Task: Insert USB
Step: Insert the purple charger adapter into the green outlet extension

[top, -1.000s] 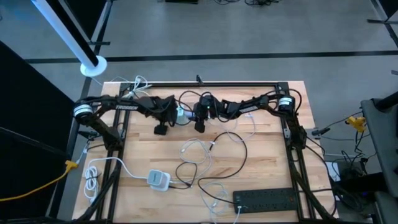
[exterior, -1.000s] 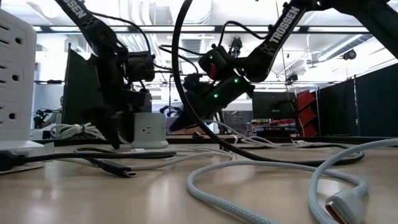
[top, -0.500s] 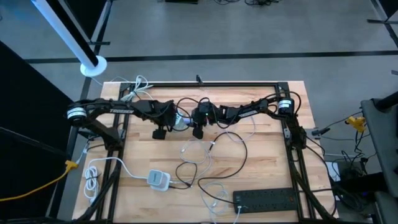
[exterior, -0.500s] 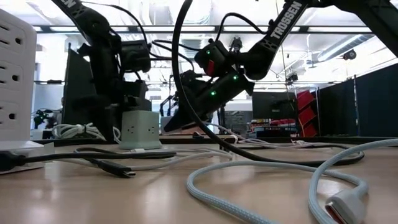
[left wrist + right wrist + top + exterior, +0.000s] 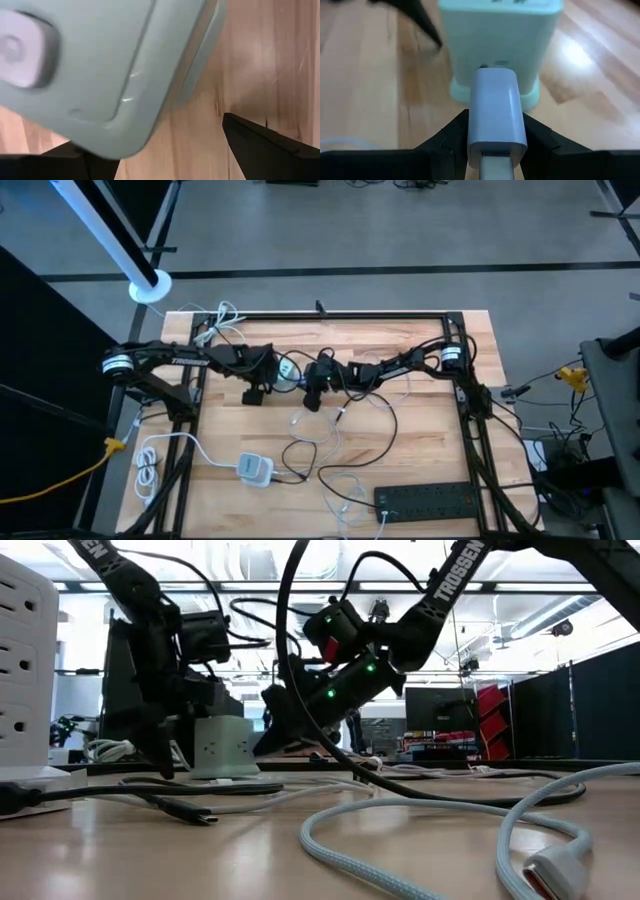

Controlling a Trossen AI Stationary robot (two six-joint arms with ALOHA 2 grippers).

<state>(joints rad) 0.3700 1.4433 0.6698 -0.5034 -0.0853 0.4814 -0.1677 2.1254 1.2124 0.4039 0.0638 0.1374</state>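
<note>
Between the two dark fingers of the right gripper (image 5: 495, 145) sits the USB plug (image 5: 496, 112), pinched tight on both sides. It is a smooth, pale grey block with round corners, and its tip is right at a small dark slot low on the charger box (image 5: 496, 35). I cannot tell if the tip is inside the slot. The box is pale green, smooth and a bit shiny, with a wider foot at the bottom. It stands upright on the wooden table (image 5: 420, 450), near the middle of the back part. The left gripper (image 5: 262, 376) is at the box's other side; its fingers (image 5: 260, 145) are spread wide apart, one on each side of the box, with a gap showing. White cables (image 5: 315, 425) curl over the light wood, and a black power strip (image 5: 430, 500) lies along the front edge.
</note>
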